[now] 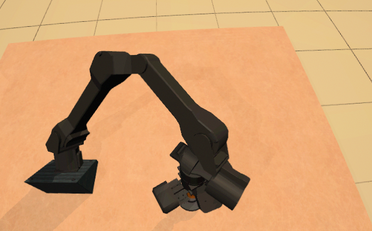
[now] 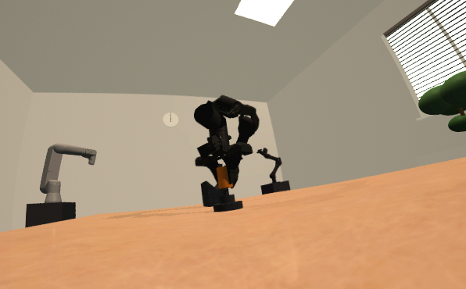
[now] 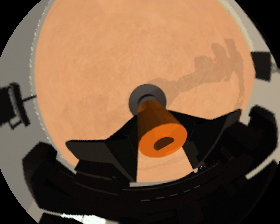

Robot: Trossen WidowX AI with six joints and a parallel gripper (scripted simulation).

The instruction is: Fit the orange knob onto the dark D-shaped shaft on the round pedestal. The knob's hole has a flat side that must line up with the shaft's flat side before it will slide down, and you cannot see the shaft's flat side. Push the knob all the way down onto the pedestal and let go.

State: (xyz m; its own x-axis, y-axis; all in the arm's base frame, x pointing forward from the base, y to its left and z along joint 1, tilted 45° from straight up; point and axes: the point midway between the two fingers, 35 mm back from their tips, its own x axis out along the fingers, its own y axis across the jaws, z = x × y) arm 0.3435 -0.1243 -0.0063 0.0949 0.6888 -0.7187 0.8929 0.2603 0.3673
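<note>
The orange knob (image 1: 191,196) (image 2: 223,178) (image 3: 162,140) is between the fingers of my gripper (image 1: 190,193) (image 2: 225,179) (image 3: 151,115), which is shut on it. The wrist view shows the knob's round end face with a dark slot-like opening. The round dark pedestal (image 1: 190,206) (image 2: 227,206) (image 3: 135,104) stands on the table below the knob. In the exterior view the knob is above the pedestal, with a short dark upright part, apparently the shaft, showing between them. Whether the shaft's tip is inside the knob is hidden, and so is its flat side.
The arm's dark base block (image 1: 70,184) (image 2: 209,194) stands on the orange-tan table (image 1: 278,93) (image 2: 328,234). A grey arm (image 2: 49,168) on a dark box and a small dark arm (image 2: 277,168) stand in the background. A plant (image 2: 463,91) is at the right.
</note>
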